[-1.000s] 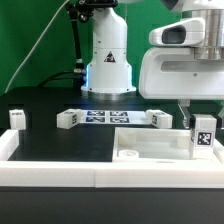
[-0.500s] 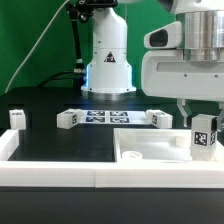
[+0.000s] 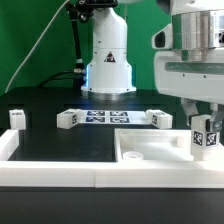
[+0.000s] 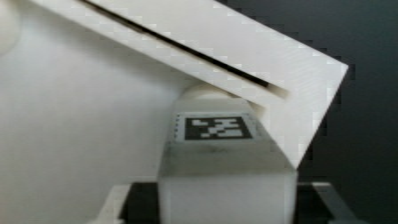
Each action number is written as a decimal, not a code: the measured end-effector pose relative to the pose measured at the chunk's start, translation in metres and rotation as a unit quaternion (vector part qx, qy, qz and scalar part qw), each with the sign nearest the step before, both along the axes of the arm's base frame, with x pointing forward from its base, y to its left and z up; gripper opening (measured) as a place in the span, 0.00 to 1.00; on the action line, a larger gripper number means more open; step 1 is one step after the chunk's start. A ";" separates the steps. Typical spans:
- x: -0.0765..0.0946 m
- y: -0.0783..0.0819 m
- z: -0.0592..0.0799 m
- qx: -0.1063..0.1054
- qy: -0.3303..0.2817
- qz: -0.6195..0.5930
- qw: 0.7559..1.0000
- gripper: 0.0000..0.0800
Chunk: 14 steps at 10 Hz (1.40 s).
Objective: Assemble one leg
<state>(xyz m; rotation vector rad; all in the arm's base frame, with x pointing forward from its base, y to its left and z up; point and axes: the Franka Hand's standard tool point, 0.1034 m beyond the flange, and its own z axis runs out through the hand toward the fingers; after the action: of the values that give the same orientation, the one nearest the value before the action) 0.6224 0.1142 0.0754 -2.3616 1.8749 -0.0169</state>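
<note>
My gripper [image 3: 204, 118] is shut on a leg [image 3: 204, 138], a small white post with a square marker tag on its face. It holds the leg upright over the right end of the wide flat white slab [image 3: 150, 150] with round sockets. In the wrist view the leg [image 4: 221, 150] fills the space between my dark fingers [image 4: 139, 202], and the slab's corner [image 4: 196, 50] lies beyond it. Three more legs lie on the black table: one at the exterior view's left [image 3: 17, 118], one beside the marker board [image 3: 67, 119] and one at its right [image 3: 160, 119].
The marker board [image 3: 105, 117] lies flat at the middle of the table. The robot's white base [image 3: 108, 60] stands behind it. A white ledge [image 3: 50, 170] runs along the table's front edge.
My gripper has turned in place with the leg in it, near the slab's right end. The other parts have not moved.
</note>
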 end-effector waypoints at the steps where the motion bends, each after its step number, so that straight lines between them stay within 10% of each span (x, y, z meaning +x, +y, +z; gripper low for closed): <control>1: -0.001 0.001 0.000 0.007 -0.001 -0.066 0.998 0.36; 7: -0.001 -0.001 -0.001 0.041 0.020 -0.288 0.957 0.43; 11: 0.000 -0.002 0.000 0.032 0.010 -0.192 0.981 0.78; 14: -0.001 -0.001 0.000 0.014 -0.008 -0.016 1.000 0.81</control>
<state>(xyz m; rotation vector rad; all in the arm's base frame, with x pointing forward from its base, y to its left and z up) 0.6218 0.1130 0.0753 -2.3055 1.8925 -0.0120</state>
